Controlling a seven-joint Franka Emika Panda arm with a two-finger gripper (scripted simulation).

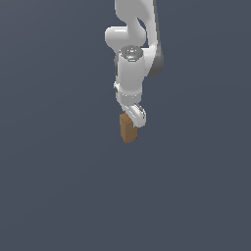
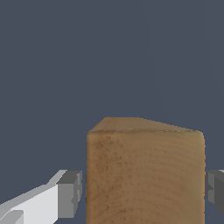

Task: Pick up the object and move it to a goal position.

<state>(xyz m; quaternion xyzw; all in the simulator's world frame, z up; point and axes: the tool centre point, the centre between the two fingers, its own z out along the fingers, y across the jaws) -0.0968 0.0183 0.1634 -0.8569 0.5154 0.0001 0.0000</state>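
Observation:
The object, an orange-brown block (image 1: 128,130), stands taller than wide directly under the white arm's hand. My gripper (image 1: 134,119) is down over its upper end, which the hand partly hides in the exterior view. In the wrist view the block (image 2: 145,175) fills the space between the two grey fingertips, with my gripper (image 2: 143,194) straddling it. One fingertip (image 2: 70,194) shows a thin gap of background between it and the block's side. The other fingertip (image 2: 215,192) sits right at the opposite side. The jaws stand spread about as wide as the block.
A plain dark grey-blue surface (image 1: 59,186) surrounds the block on all sides, with no other objects or edges in view. The white arm (image 1: 131,68) rises straight above the block.

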